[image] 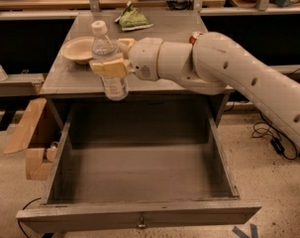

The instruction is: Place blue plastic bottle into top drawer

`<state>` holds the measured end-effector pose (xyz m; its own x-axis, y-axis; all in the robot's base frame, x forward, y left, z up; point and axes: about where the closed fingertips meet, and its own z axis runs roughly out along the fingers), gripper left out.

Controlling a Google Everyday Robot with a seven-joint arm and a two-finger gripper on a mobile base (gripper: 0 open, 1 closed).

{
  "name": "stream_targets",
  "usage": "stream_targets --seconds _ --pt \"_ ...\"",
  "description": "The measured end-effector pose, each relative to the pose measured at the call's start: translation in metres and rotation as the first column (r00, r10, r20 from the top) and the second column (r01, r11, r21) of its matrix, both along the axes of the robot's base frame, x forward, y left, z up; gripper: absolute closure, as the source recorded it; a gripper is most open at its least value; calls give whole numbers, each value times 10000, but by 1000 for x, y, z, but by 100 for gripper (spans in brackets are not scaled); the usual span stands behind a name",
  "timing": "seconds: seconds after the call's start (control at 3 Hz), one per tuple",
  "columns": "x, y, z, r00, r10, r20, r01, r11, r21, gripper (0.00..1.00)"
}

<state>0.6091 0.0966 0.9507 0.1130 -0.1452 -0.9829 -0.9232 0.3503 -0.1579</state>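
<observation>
— Largest first?
— White arm (248,73). Reaches in from the right, low across the grey tabletop (174,26).
— Below that?
— Top drawer (139,209). Stands pulled far out, grey inside, with a small metal knob (141,225) at the centre of the front panel.
— On the floor, left side?
— Cardboard box (28,128), close beside the drawer's left wall.
— On the tabletop?
— Pale bowl (76,48) near the front left. Green packet (133,19) towards the back. Red can (194,36), mostly hidden behind the arm.
— And the blue plastic bottle (115,86)?
— Hangs lifted off the tabletop, slightly tilted, white cap uppermost and leaning left. Base juts past the front edge, above the back of the open drawer, not down in it.
— Tool (109,68)?
— Sits at the arm's left end, just right of the bowl. Pinches the bottle round the middle with pale fingers (121,68).
</observation>
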Motion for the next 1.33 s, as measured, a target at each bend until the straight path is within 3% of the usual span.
stream_targets --seconds 0.33,0.67,1.0,1.33 --pt "-32 2 -39 9998 93 -176 -82 9983 571 100" --pt "-48 18 -87 9984 521 -203 -493 9912 1230 100" --pt "-45 30 -137 9959 888 -145 -857 9854 1470 100" --pt "-37 31 -178 9945 1000 -319 -957 9887 1157 100"
